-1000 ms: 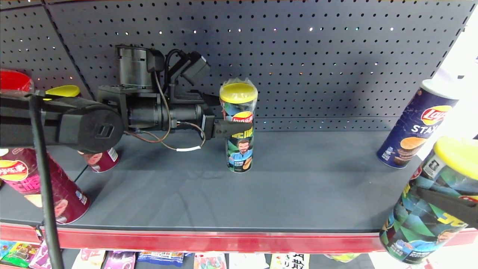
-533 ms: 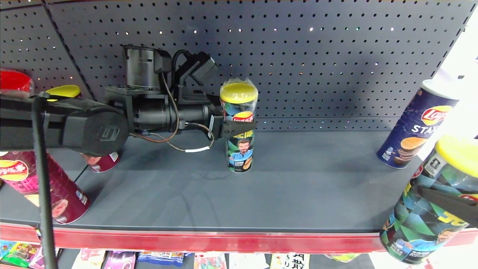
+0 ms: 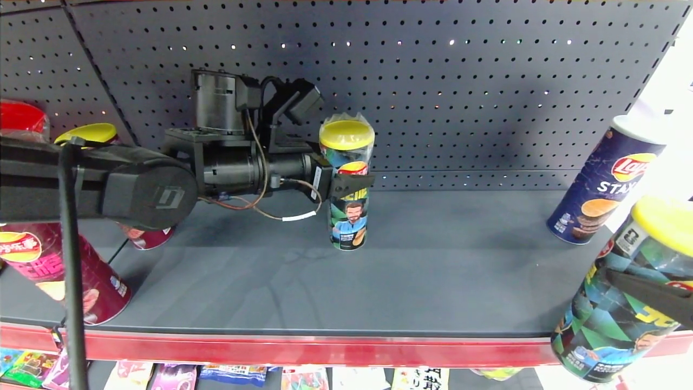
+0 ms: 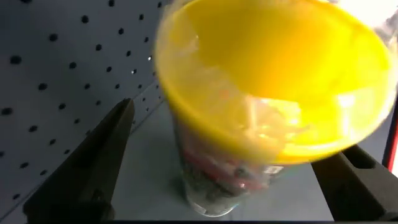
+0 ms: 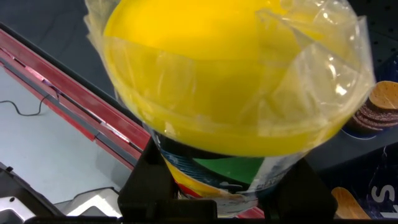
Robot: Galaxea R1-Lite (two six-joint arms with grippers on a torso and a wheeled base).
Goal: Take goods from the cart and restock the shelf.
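Observation:
A chip can with a yellow lid (image 3: pixel 347 187) stands upright mid-shelf near the pegboard, on the grey shelf (image 3: pixel 460 260). My left gripper (image 3: pixel 354 185) reaches in from the left at the can's upper half, one finger in front of it. In the left wrist view the same can (image 4: pixel 273 93) sits between the spread fingers (image 4: pixel 93 168) with gaps on both sides, so the left gripper (image 4: pixel 230 180) is open. A second yellow-lidded chip can (image 3: pixel 617 303) is tilted off the shelf's front right corner, with my right gripper (image 3: pixel 647 295) shut on it; the right wrist view looks down on this can (image 5: pixel 230 81).
A blue chip can (image 3: pixel 601 179) stands at the shelf's right end. Several dark red cans (image 3: pixel 59 271) and one more yellow-lidded can (image 3: pixel 89 131) stand at the left, partly behind my left arm. The shelf has a red front lip (image 3: pixel 325 349); bagged goods lie below.
My left arm has slid to the right, bringing its fingers further around the centre can, which has stayed in place. The right gripper and its can have barely moved.

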